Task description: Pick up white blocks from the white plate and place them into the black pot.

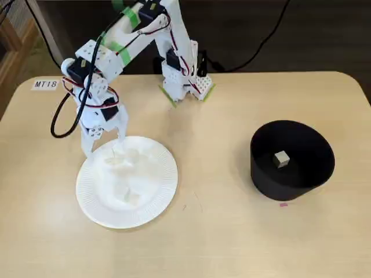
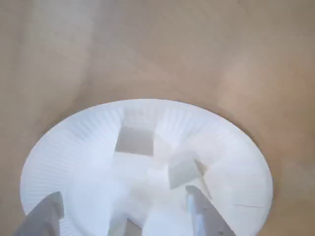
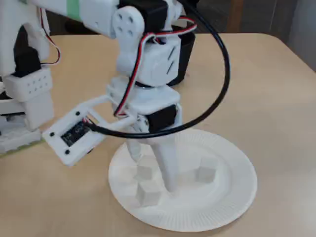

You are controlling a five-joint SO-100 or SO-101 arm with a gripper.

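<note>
The white plate (image 1: pixel 152 204) lies on the table at the left, with three white blocks (image 1: pixel 128 196) on it. It also shows in the wrist view (image 2: pixel 74 142) and in a fixed view (image 3: pixel 232 197). The blocks show there too (image 2: pixel 183 169) (image 3: pixel 206 170). My gripper (image 1: pixel 106 145) is open and reaches down over the plate's far left part. Its fingers (image 3: pixel 168 168) stand on either side of one block (image 3: pixel 144 173), low over the plate (image 2: pixel 125 216). The black pot (image 1: pixel 316 174) stands at the right with one block (image 1: pixel 282 158) inside.
The arm's base (image 1: pixel 185 81) is fixed at the table's far edge, with a black cable looping beside the gripper (image 1: pixel 58 121). A label marked MT18 (image 1: pixel 45 84) is stuck at the far left corner. Bare tabletop (image 1: pixel 214 174) lies between plate and pot.
</note>
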